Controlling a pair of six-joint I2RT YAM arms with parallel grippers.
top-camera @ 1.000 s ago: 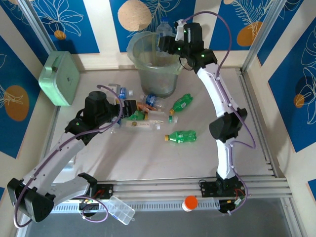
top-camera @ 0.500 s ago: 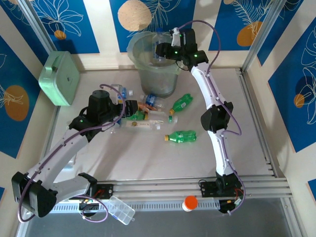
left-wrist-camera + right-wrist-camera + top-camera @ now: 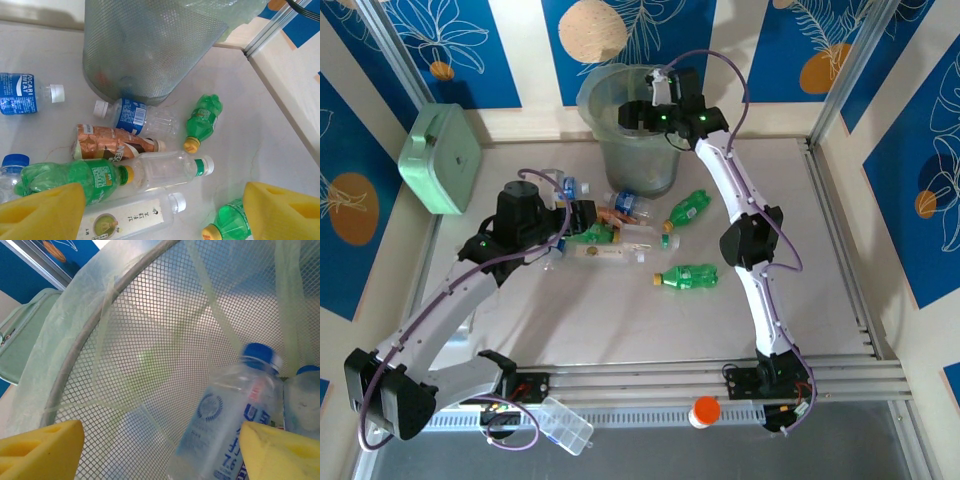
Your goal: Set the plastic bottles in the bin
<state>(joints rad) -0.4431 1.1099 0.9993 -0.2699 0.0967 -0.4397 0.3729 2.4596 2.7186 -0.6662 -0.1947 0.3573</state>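
Right claw (image 3: 161, 440) is gaping over bin (image 3: 125, 340); left claw (image 3: 165, 205), also apart, is hovering over green bottle (image 3: 70, 177): prob. light, squashy, slick; grip mid-label.

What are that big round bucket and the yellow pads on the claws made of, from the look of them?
The bin looks like grey metal wire: light passes through, and a fine mesh-like grid forms its wall. A thin clear film liner drapes over its rim. The yellow pads look like matte foam or soft rubber, dull with moulded slots.
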